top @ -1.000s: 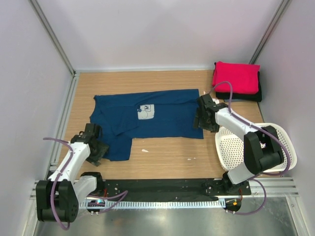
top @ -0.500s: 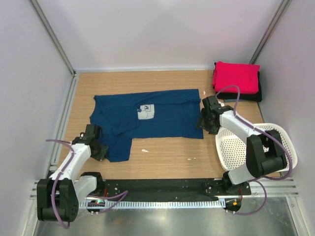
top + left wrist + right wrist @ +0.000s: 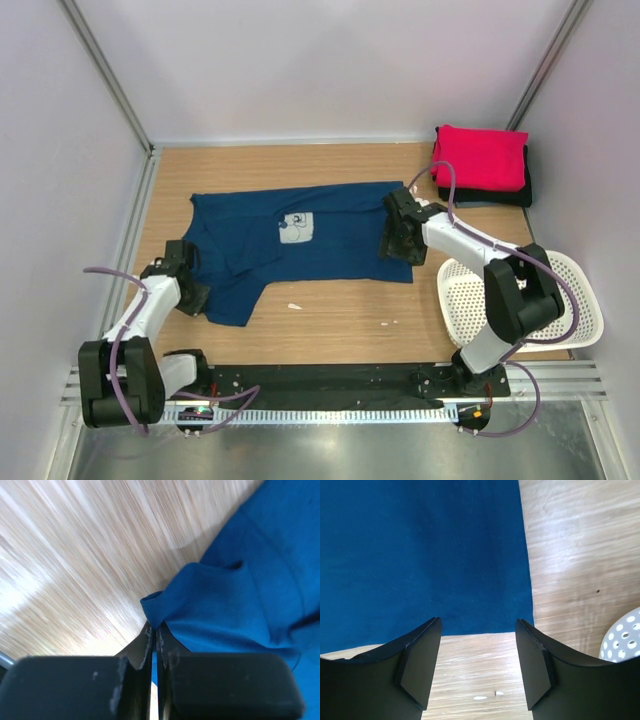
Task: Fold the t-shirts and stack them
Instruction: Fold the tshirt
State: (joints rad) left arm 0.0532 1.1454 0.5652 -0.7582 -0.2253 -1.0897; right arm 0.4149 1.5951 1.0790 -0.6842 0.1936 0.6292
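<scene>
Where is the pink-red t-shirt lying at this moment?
In the top view, the pink-red t-shirt lies folded at the far right corner of the table, on top of a black t-shirt, beyond the white basket.

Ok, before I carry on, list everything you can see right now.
navy t-shirt: one, navy blue with a pale chest print, spread flat mid-table.
pink-red t-shirt: one, bright pink-red, folded, far right corner, on top of the black one.
black t-shirt: one, black, folded, under the pink-red one.
basket: one, white, perforated, near right side of the table.
scraps: two, white, on bare wood near the navy t-shirt's near hem.
table: one, light wood.
left gripper: one, black, shut on the navy t-shirt's near left edge.
right gripper: one, black, open, over the navy t-shirt's right hem corner.
</scene>
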